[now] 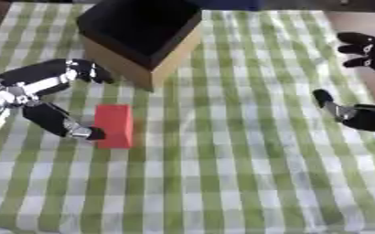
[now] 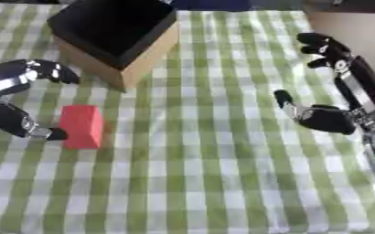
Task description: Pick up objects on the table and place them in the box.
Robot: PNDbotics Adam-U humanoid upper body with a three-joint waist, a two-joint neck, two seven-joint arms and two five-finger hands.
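Red block (image 1: pixel 114 125) lies on the checked desk (image 1: pixel 222 173), left of centre, near the box (image 1: pixel 140 39). Your left robot hand (image 1: pixel 39 98) is spread wide around the block's left side, thumb tip hovering above its lower left edge, fingers reaching toward the box. Your right robot hand (image 2: pixel 328 116) hangs open at the right edge, touching nothing.

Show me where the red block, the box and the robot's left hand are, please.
red block (image 1: pixel 114 125): left eye view, middle of its top face.
box (image 1: pixel 168 57): left eye view, its tan side wall.
left hand (image 1: pixel 30 87): left eye view, the palm.
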